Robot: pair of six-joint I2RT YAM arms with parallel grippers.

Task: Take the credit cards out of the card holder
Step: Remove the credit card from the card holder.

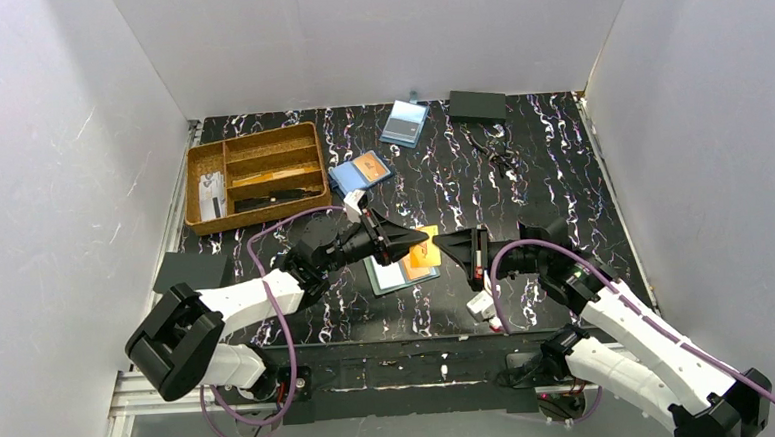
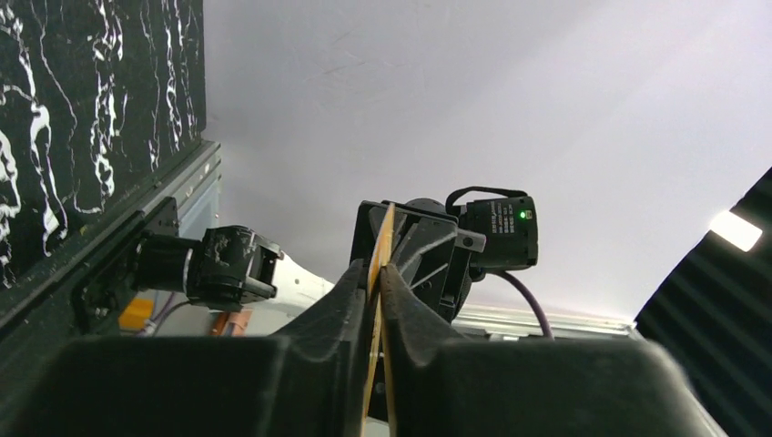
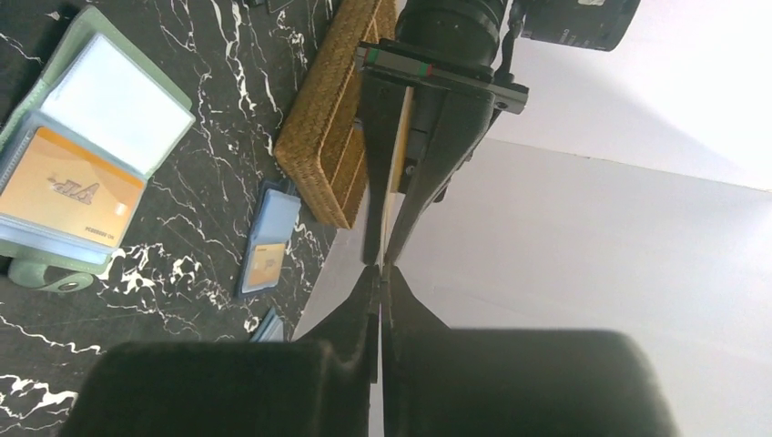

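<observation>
The teal-green card holder (image 1: 372, 275) lies open on the table under both grippers, also in the right wrist view (image 3: 41, 270). One pocket holds an orange card (image 3: 68, 187), which also shows from above (image 1: 424, 260); the other holds a white card (image 3: 118, 100). My left gripper (image 1: 427, 238) is shut on another orange card (image 2: 386, 238), seen edge-on (image 3: 397, 137) and held above the holder. My right gripper (image 1: 437, 242) faces it tip to tip. Its jaws (image 3: 380, 273) are closed on the card's far end.
A wicker tray (image 1: 256, 175) stands at the back left. A bright blue holder with an orange card (image 1: 361, 170), a pale-blue holder with a grey card (image 1: 405, 123) and a black box (image 1: 477, 106) lie behind. A black pad (image 1: 191, 271) lies at the left edge.
</observation>
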